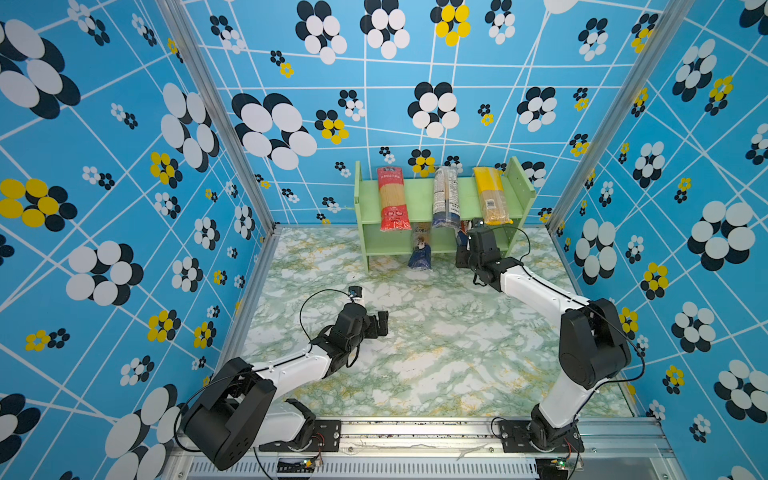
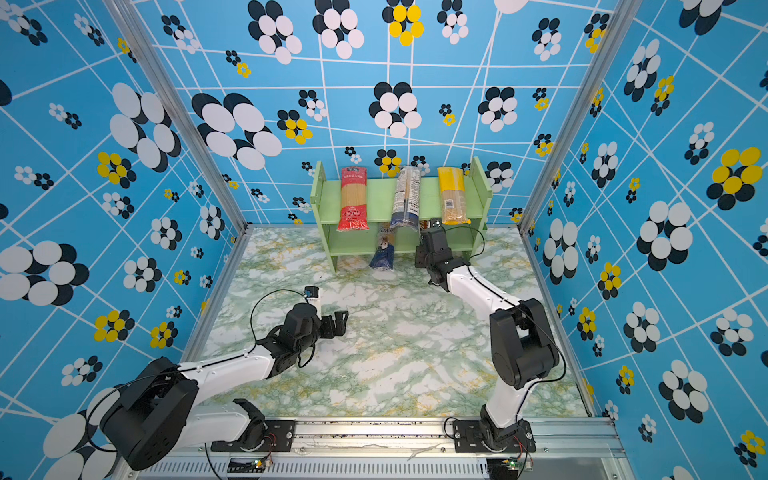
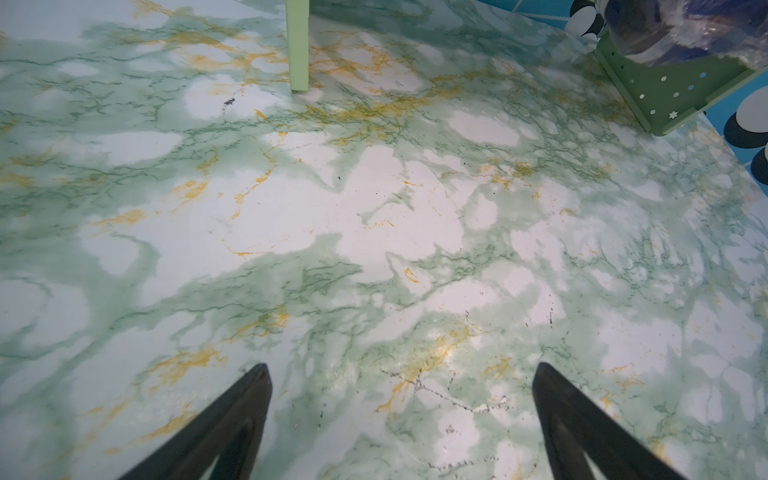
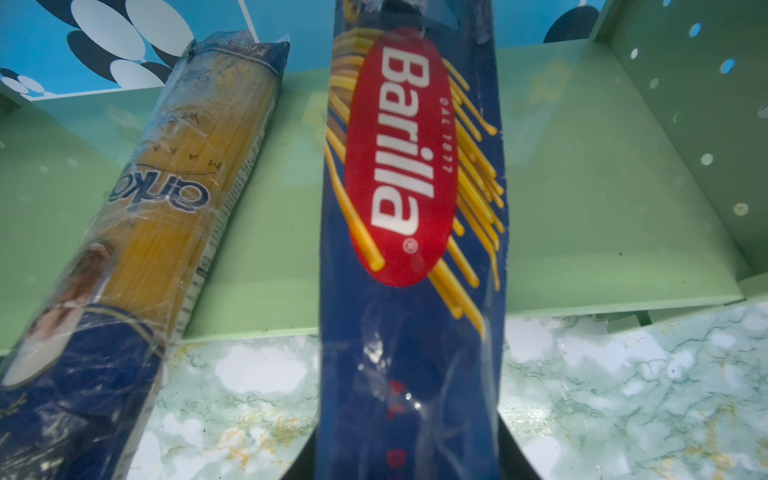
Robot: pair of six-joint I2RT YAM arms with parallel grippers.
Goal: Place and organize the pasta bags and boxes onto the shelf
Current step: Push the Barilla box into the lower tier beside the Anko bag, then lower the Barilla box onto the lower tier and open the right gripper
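Three long, narrow spaghetti bags lie well apart across the upper tier of the shelf [image 1: 419, 199], a light green painted wooden unit. The red-ended bag [image 1: 391, 199] is toward the left, the clear bag [image 1: 445, 197] with its white and blue label is in the middle, and the yellow-topped bag [image 1: 490, 195] is toward the right. Each pokes out past the front edge.

On the lower tier we see the blue-ended bag [image 1: 420, 249], crinkled clear film over pale yellow strands. Its dark blue end sticks out over the marbled green-and-white worktop [image 1: 415, 357].

Just beside it, not touching, the right gripper [image 1: 462, 249] is closed partway around the near end of the dark blue Barilla box [image 4: 411, 208] (glossy, with a red oval logo). The box's far end reaches in over the lower tier, between the blue-ended bag and the side panel [image 4: 685, 124] dotted with round peg holes. Whether the box rests on the board we cannot tell.

The left gripper [image 1: 382, 323] hovers low over bare worktop, well away from the shelf. Its two black tapered fingers [image 3: 232, 424] are spread wide with nothing between them.
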